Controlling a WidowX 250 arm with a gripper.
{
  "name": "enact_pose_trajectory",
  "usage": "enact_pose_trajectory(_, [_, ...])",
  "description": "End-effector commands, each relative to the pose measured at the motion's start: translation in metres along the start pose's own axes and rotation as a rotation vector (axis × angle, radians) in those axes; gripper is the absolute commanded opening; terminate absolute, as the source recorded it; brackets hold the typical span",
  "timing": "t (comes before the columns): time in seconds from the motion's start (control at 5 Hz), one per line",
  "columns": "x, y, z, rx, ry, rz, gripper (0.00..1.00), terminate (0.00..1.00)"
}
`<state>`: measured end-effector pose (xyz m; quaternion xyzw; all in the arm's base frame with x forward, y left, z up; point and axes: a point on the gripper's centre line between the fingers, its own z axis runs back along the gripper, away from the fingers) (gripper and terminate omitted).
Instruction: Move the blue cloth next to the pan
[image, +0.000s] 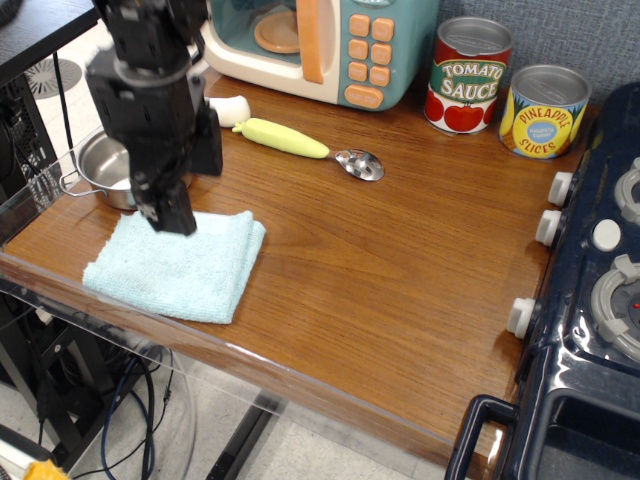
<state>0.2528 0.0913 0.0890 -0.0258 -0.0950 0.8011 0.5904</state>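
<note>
Blue cloth (175, 265): lies flat and folded at the desk's front-left corner, its far edge just beside the pan.
Pan (105, 170): sits at the left edge behind the cloth, partly hidden by the arm.
End effector (172, 212): hangs above the cloth's far edge, holding nothing; whether its jaws are spread or pressed together cannot be told from this angle.
Step in hand: judged to be the release and lift-off, with the cloth placed.
Next move: a straight rise clear of the cloth without snagging it or knocking the pan.
Nearby: spoon (300, 142), 2 cans (470, 75), toy microwave (325, 40), all well apart.
Desk (400, 290): wooden.
</note>
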Motion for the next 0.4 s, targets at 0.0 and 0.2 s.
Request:
enact_pose_trajectory(0.0, [0.0024, -0.0010, 0.0147, -0.050, -0.001, -0.001, 1.00, 0.00])
enact_pose_trajectory(0.2, [0.0024, -0.0010, 0.0147, -0.050, -0.001, -0.001, 1.00, 1.00])
